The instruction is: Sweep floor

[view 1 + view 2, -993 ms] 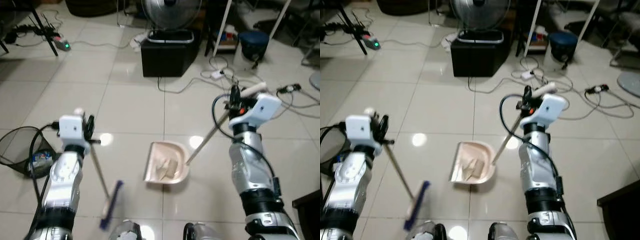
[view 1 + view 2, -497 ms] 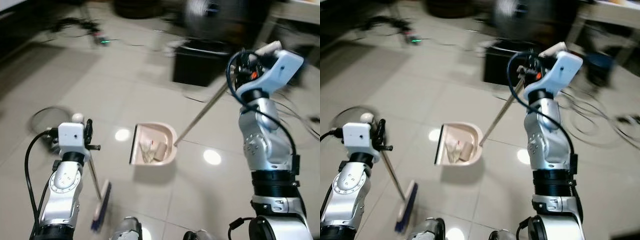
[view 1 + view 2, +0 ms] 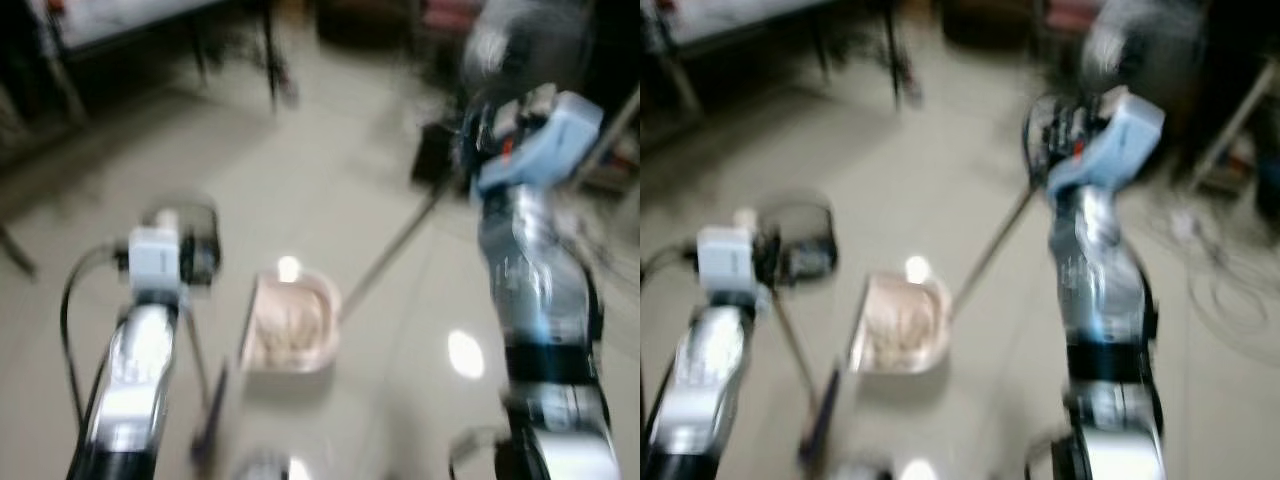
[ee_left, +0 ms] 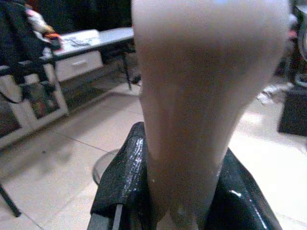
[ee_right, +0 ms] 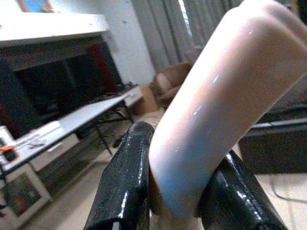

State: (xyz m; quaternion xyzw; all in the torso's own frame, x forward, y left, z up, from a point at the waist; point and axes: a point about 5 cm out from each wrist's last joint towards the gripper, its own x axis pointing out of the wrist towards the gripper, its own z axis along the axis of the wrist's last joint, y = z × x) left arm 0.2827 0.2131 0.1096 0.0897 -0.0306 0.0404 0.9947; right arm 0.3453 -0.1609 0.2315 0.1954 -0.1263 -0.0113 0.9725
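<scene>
- Head views are heavily motion-blurred; only coarse layout is readable.
- Left gripper: clamped on the broom handle. In the left wrist view, the pale handle sits squeezed between the two black fingers, touching on both sides.
- Broom: thin shaft slants down from the left gripper to the dark brush head on the floor, just left of the dustpan.
- Right gripper: clamped on the dustpan handle. In the right wrist view, the pale rounded grip is pinched between its black fingers.
- Right arm is raised, wrist high on the right side; the long dustpan shaft runs diagonally down from it to the pan.
- Dustpan: pale pink, low over or on the tiled floor, between the two arms, near centre of the head view. Can't tell through the blur whether it touches the floor.
- Pan holds some light-coloured debris; shapes too smeared to identify.
- Background: a dark box-like shape behind the right arm and a round fan-like blur above it, both indistinct.
- Wrist views show a long white counter on dark legs against the wall, and a dark shape on the floor.
</scene>
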